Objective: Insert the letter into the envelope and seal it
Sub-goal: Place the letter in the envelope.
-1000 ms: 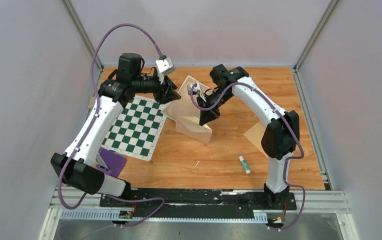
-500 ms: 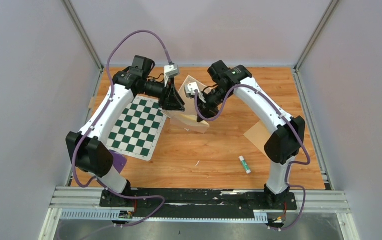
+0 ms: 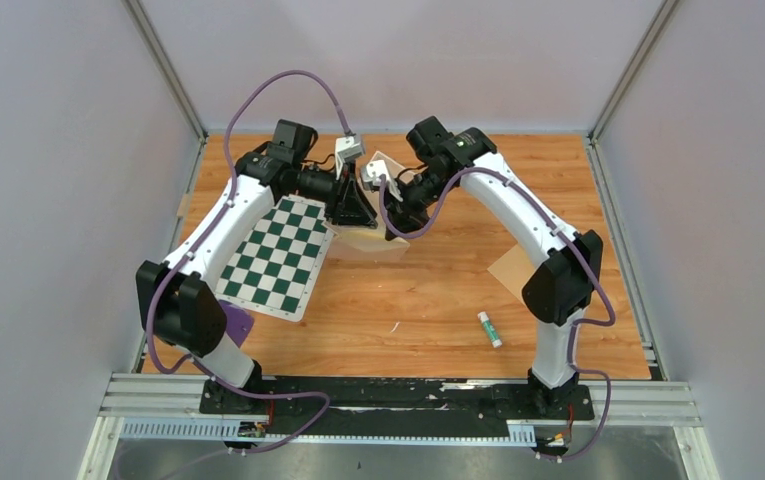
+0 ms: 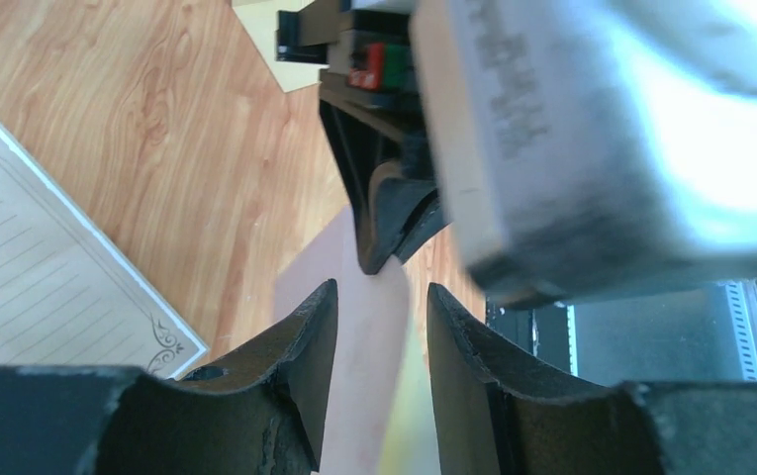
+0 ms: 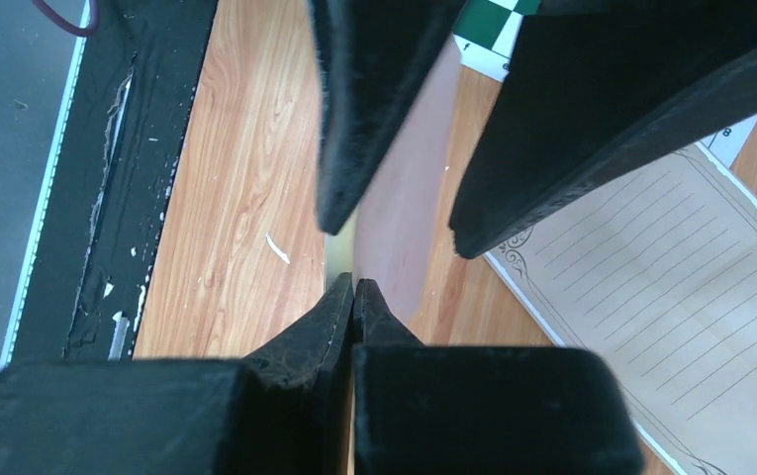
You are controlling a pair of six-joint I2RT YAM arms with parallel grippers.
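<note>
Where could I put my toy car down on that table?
Best spot: the bare wood in the near middle, between the chessboard and the glue stick. The far right corner behind the right arm is bare too. It's crowded in the far middle, where the left arm meets it over the letter.

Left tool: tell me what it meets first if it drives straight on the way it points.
The tan envelope comes first: its blurred edge runs between the left tool's open fingers. Just beyond sit the right tool's shut tips, apparently pinching it; depth is unclear.
</note>
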